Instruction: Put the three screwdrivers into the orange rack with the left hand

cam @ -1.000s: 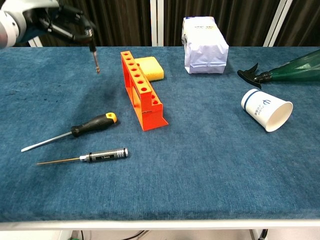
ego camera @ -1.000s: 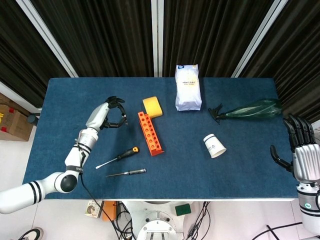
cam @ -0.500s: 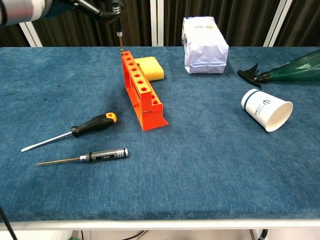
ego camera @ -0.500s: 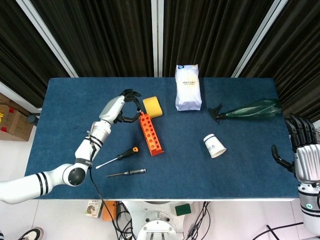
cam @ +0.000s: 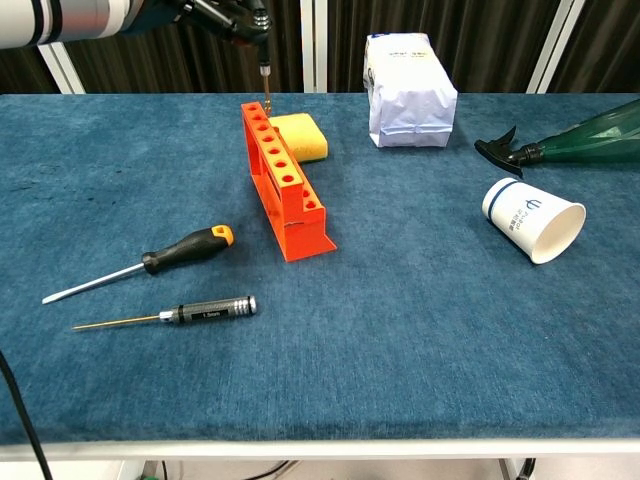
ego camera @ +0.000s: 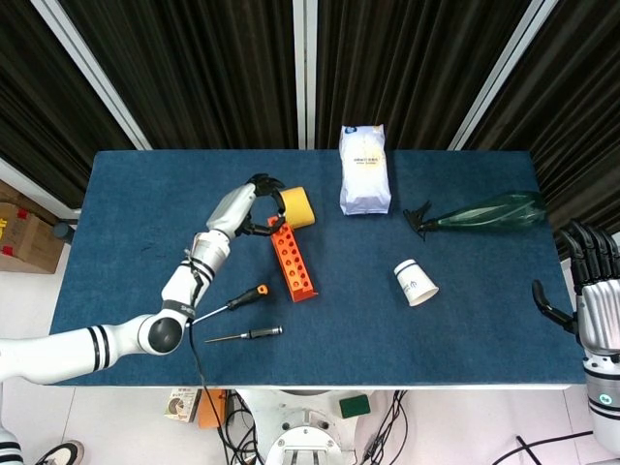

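**Left hand shifted right, over the far end of the rack**

Since the earlier frame, the left hand has moved right and now sits above the far end of the orange rack. It grips a small screwdriver upright, tip down, just above the rack's farthest holes; whether the tip has entered a hole cannot be told.

Two screwdrivers lie on the blue table left of the rack: the black-and-orange-handled screwdriver and, nearer the front edge, the slim metal-handled screwdriver.

The yellow sponge lies just beside the rack's far end. The right hand hangs off the table's right edge, holding nothing, fingers spread.
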Robot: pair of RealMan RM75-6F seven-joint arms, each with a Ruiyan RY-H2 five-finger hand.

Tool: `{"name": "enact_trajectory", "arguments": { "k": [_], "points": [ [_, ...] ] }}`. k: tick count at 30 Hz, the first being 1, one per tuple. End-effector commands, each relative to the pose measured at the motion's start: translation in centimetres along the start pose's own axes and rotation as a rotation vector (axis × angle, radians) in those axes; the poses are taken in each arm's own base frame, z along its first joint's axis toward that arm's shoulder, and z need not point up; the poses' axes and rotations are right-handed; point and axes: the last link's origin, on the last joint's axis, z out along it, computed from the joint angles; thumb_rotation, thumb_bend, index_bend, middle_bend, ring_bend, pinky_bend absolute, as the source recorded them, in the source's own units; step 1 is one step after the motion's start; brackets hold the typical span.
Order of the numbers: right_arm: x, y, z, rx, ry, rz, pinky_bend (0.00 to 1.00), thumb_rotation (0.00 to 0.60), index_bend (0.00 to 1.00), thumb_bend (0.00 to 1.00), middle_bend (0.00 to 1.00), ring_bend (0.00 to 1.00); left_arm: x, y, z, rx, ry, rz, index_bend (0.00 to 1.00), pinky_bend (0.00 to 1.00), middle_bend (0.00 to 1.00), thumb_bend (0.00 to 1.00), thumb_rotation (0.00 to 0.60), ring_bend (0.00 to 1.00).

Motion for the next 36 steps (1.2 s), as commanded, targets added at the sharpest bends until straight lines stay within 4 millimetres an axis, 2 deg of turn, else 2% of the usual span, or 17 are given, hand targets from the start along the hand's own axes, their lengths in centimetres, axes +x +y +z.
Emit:
{"name": "enact_trajectory", "arguments": {
  "k": [1,36],
  "points": [
    [0.0,0.2,0.0,-0.005,-0.001,0.000,0.00,0.600,0.00,0.40,0.00,0.00,0.2,-0.1,-0.1,0.000,0.008,0.002,0.61,0.16,0.22,0.34,0.600,0.06],
    [-0.4,-0.3,0.1,0.006,-0.017,-0.011,0.00,0.600,0.00,0.40,0.00,0.00,0.6,-1.3,0.1,0.014,0.000,-0.033,0.63,0.16,0.22,0.34,0.599,0.06]
  ]
}}
